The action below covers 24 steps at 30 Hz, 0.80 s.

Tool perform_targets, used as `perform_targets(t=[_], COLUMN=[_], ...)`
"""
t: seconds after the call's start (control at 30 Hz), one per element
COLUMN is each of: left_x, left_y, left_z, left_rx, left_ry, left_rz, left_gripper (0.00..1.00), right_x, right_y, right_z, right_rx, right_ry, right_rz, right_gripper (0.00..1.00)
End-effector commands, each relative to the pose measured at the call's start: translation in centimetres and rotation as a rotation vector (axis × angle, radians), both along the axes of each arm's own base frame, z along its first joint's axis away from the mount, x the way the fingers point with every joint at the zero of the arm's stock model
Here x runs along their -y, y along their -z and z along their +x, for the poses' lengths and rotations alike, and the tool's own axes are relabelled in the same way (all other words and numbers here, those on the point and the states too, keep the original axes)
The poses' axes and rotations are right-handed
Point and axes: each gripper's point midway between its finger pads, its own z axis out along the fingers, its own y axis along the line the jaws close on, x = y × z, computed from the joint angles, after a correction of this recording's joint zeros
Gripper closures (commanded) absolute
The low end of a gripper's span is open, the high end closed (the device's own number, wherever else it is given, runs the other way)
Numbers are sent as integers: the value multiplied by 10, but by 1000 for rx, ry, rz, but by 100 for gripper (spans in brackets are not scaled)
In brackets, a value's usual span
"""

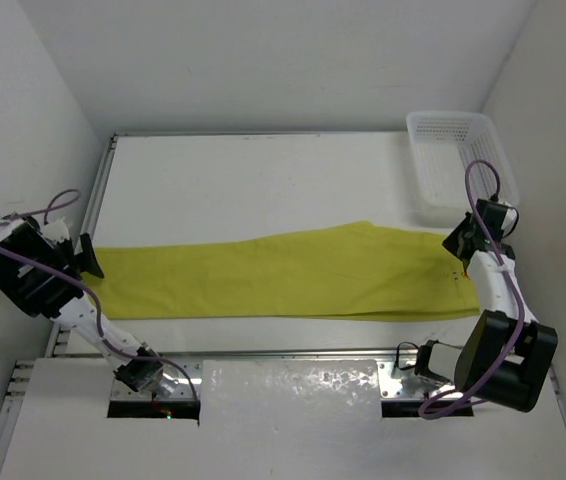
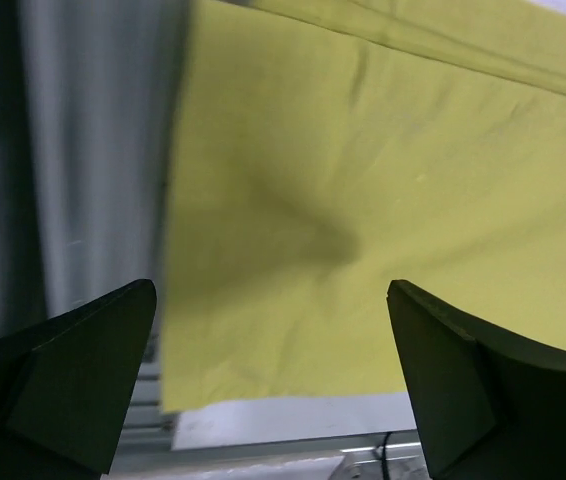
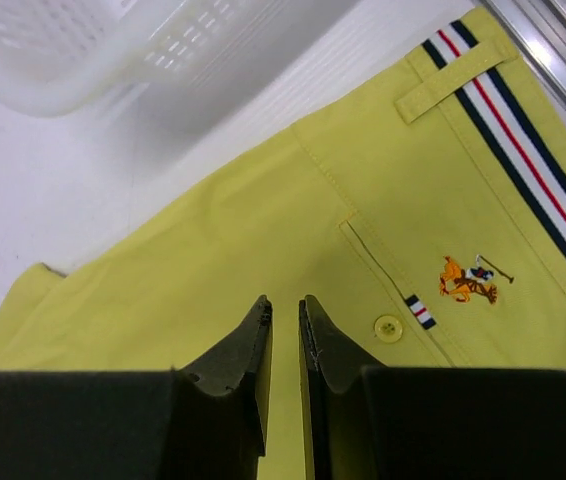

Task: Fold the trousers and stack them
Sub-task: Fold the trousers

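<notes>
Across the counter (image 1: 263, 180) trousers (image 1: 293, 275) lie flat — left gripper (image 2: 271, 290) jaws wide, empty; right gripper (image 3: 285, 305) barely parted, empty. Pinch hem w/ left, fold to waist.

My left arm (image 1: 88, 318) and right arm (image 1: 496, 290) show white links with black joint housings, each with a purple cable (image 1: 61, 203) (looped); the left gripper (image 2: 273, 335) carries dark wedge-shaped fingers (image 2: 73, 370).
</notes>
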Motion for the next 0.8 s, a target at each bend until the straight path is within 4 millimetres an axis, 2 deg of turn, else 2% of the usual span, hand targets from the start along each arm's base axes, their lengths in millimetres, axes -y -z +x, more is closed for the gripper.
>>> perform_targets(t=[0.0, 0.17, 0.23, 0.27, 0.3, 0.33, 0.37, 0.43, 0.6, 0.63, 0.67, 0.7, 0.73, 0.77], left_x=[17, 38, 39, 40, 40, 39, 35, 27, -10, -21, -21, -32, -33, -26], left_y=[20, 46, 58, 62, 66, 67, 63, 57, 19, 4, -11, -38, -51, -68], left_z=[10, 2, 1, -1, -4, -5, -6, -8, -10, -3, 0, 16, 24, 26], left_rx=[2, -46, -70, -79, -90, -93, -87, -84, -67, -41, -25, 53, 85, 104], left_ry=[-5, 32, 52, 54, 52, 49, 47, 42, 39, 56, 67, 84, 88, 115], left_rz=[-76, -117, -98, -101, -111, -108, -90, -55, 68, 107, 113, 153, 152, 131], left_gripper=[0, 1, 9, 33, 49, 71, 99, 100, 100, 100, 100, 100, 100, 100], right_x=[-7, -3, -3, -3, -3, -2, -2, -1, -2, -3, -6, -7, -9, -13], right_y=[-3, -6, -6, -6, -6, -7, -8, -9, -6, -4, 0, 6, 9, 14], right_z=[-5, -17, -21, -22, -23, -23, -24, -24, -23, -23, -25, -27, -28, -30], right_rx=[1, -9, -10, -10, -14, -11, -11, -11, -17, -24, -38, -63, -78, -96], right_ry=[-44, -36, -31, -30, -26, -25, -21, -17, -29, -44, -58, -73, -81, -99], right_rz=[3, -40, -46, -50, -51, -53, -56, -61, -55, -55, -52, -51, -51, -48], right_gripper=[85, 85, 85, 85, 86, 86, 86, 86, 87, 87, 87, 87, 87, 87])
